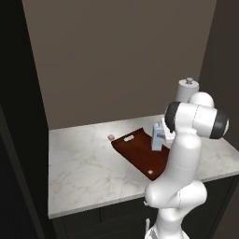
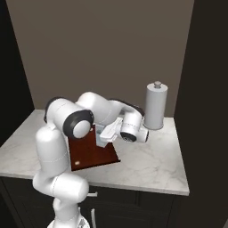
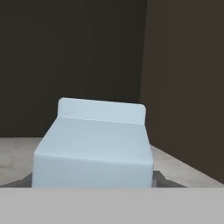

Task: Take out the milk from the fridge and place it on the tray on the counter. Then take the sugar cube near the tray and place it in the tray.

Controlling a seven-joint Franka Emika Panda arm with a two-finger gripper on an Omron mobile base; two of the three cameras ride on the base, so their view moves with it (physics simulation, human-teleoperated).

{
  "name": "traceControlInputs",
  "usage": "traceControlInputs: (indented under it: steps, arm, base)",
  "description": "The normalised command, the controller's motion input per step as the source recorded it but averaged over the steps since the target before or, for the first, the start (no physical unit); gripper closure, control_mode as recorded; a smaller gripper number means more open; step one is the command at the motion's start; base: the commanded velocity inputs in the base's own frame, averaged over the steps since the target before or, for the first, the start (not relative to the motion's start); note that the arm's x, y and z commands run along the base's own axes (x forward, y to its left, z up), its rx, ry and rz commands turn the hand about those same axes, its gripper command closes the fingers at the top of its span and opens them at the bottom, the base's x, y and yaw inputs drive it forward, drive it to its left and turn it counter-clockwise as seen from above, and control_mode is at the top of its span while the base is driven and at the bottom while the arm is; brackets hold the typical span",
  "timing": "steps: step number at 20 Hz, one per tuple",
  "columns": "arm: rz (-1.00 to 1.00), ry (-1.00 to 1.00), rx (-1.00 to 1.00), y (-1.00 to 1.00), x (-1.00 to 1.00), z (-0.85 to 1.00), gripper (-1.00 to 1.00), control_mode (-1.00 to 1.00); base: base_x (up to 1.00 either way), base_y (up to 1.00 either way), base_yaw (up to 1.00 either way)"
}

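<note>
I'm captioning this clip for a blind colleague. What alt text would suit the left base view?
A white robot arm holds a pale blue milk carton over a dark red-brown tray on a white marble counter. A tiny sugar cube sits on the counter just off the tray's far left corner, and a tall grey-white cylinder with a knob stands behind the arm.

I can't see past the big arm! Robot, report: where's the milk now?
End effector at the milk, grip unclear. Milk upright over the tray. Sugar cube on counter beside tray. Nothing blocking.
</note>
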Motion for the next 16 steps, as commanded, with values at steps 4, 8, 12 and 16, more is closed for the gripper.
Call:
traceControlInputs:
  steps: [4,8,12,16]
  arm:
    - [0.00,-0.01,-0.05,0.12,0.00,-0.30,1.00,-1.00]
    - [0.00,0.00,0.00,-0.05,0.00,-0.07,-1.00,-1.00]
    - [0.00,-0.02,0.00,-0.02,-0.01,0.03,-1.00,-1.00]
    - [0.00,-0.03,0.00,0.01,-0.01,0.19,-1.00,-1.00]
  base:
    - [0.00,0.00,0.00]
    - [0.00,0.00,0.00]
    - [0.00,0.00,0.00]
    - [0.00,0.00,0.00]
